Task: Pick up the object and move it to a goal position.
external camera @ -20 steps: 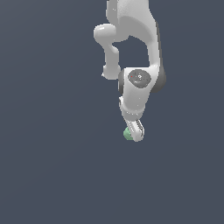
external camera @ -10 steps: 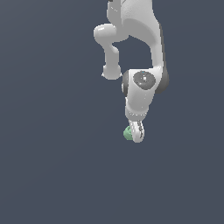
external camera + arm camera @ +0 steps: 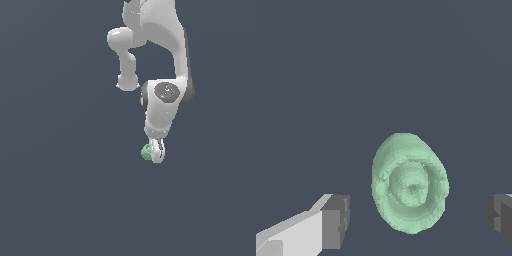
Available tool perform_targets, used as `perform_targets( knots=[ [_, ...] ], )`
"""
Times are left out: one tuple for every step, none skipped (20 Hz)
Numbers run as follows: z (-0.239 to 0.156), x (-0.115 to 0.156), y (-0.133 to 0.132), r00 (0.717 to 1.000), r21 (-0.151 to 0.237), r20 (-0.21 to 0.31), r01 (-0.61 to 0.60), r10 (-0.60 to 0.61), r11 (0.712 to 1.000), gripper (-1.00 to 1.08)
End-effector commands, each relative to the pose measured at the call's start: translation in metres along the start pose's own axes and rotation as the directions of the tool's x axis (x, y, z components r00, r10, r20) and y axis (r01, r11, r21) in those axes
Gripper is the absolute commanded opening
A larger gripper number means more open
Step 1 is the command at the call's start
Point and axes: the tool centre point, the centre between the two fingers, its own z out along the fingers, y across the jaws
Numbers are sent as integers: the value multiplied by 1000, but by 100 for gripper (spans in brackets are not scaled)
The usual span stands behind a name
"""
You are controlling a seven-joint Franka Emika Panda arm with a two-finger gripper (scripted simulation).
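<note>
Wrist view shows the gripper spread wide with the object lying on the desk between its fingers, untouched, so I'd centre it and then close evenly.

Jaws stand wide; open gaps on both sides of the pale-green lump between them. Dark surface around the gripper bare, nothing blocking any approach.
</note>
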Motion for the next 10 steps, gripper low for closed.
perform_targets(
  knots=[
    [0,0,0,1000,0,0,0,0,1000,100],
    [2,0,0,1000,0,0,0,0,1000,100],
    [3,0,0,1000,0,0,0,0,1000,100],
    [6,0,0,1000,0,0,-1,1,1000,100],
    [10,0,0,1000,0,0,-1,1,1000,100],
    [14,0,0,1000,0,0,-2,2,1000,100],
    [19,0,1,1000,0,0,-2,2,1000,100],
    [25,0,1,1000,0,0,-2,2,1000,100],
    [31,0,1,1000,0,0,-3,3,1000,100],
    [36,1,1,1000,0,0,-4,4,1000,100]
  ],
)
